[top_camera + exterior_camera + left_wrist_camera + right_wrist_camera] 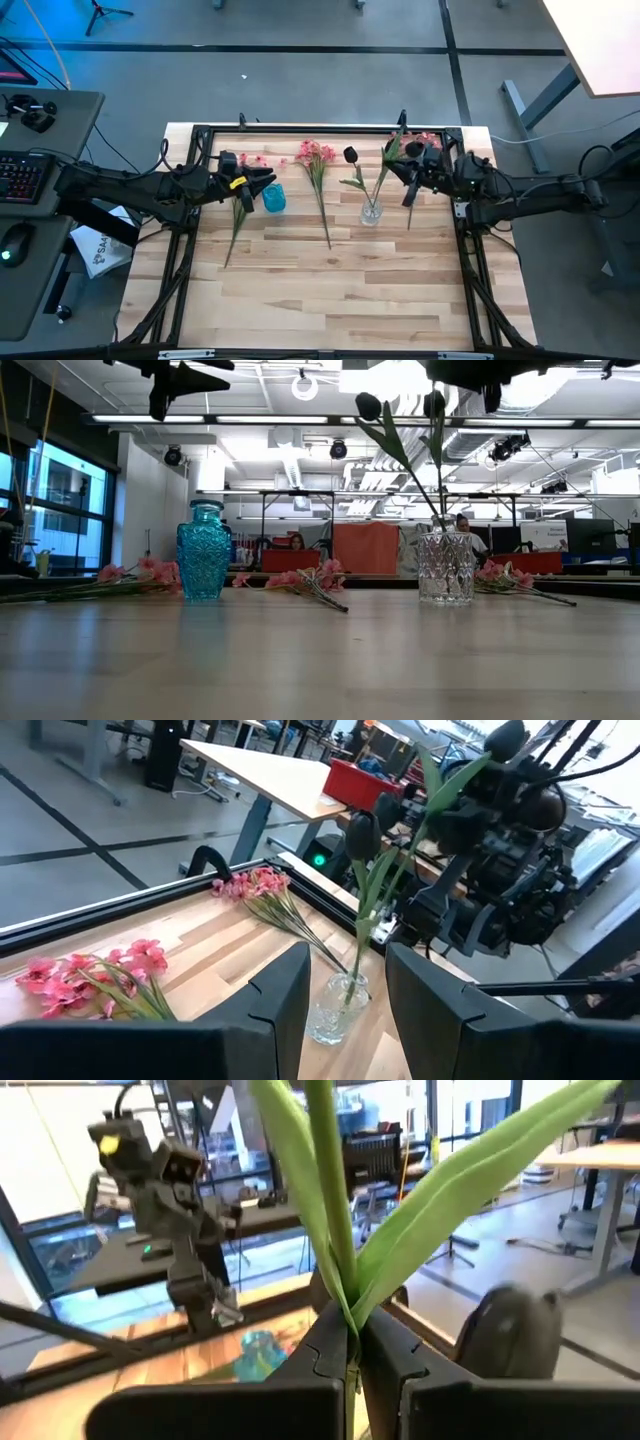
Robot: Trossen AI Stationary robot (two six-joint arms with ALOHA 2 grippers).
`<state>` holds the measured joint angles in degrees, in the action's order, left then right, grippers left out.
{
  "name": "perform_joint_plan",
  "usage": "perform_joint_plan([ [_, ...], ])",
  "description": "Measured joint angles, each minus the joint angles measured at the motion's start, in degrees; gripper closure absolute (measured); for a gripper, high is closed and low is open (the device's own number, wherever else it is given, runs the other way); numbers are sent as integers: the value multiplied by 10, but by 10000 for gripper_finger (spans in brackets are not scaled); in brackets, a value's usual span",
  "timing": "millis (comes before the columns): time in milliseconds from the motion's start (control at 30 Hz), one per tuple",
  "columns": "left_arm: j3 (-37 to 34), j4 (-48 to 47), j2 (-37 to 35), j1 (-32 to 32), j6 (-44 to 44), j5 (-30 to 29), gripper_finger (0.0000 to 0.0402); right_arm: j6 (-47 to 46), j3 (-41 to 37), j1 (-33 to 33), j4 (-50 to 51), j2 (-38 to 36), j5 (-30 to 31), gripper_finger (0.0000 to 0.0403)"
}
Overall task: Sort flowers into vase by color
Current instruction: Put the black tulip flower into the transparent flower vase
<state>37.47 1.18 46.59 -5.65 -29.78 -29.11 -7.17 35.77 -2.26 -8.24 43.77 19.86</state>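
Note:
My right gripper (408, 168) is shut on a green-leaved tulip (388, 160) above the clear glass vase (371, 212), into which its stem runs. A second near-black tulip (351, 155) stands in that vase by its stem. My left gripper (266, 181) hangs open over the blue vase (274, 198), touching nothing. Pink sprays lie flat on the table: one (240, 205) under the left arm, one (318, 160) between the vases, one (428, 140) behind the right gripper. My right gripper pinches the tulip's stem (349, 1320) between its two shut fingers, just where the long leaves (440, 1190) branch off. The fingers come in about level from the table's right and lie across the stem. The tulip stands near upright, its lower stem (437, 510) reaching down into the clear vase (445, 568).
The blue vase (204, 550) and the clear vase stand well apart at mid-table. A black frame (300, 128) runs round the table's edges. The near half of the wooden table (330, 300) holds nothing. People sit at desks in the room beyond.

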Motion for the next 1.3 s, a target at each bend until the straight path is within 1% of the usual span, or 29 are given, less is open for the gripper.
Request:
perform_joint_plan([
  [200, 0, 0, 0, 0, 0, -2, 280, -13, 10, 0, 18, 0, -7, 402],
  [267, 0, 0, 0, 0, 0, -2, 280, -31, 9, 0, 36, 1, -9, 402],
  [367, 0, 0, 0, 0, 0, -2, 280, -34, 9, 0, 53, 1, -9, 402],
  [633, 0, 0, 0, 0, 0, -2, 280, -31, 9, 0, 50, 2, -6, 402],
  [800, 0, 0, 0, 0, 0, -2, 280, -33, 9, 0, 30, 19, -6, 402],
  [933, 0, -1, 0, 0, 0, -2, 280, -30, 8, 0, 33, 36, -10, 402],
  [1167, 0, -1, 0, 0, 0, -2, 280, -20, 8, 0, 33, 39, -10, 402],
  [1300, 0, -1, 0, 0, 0, -2, 280, -44, 8, 0, 38, 39, -11, 397],
])
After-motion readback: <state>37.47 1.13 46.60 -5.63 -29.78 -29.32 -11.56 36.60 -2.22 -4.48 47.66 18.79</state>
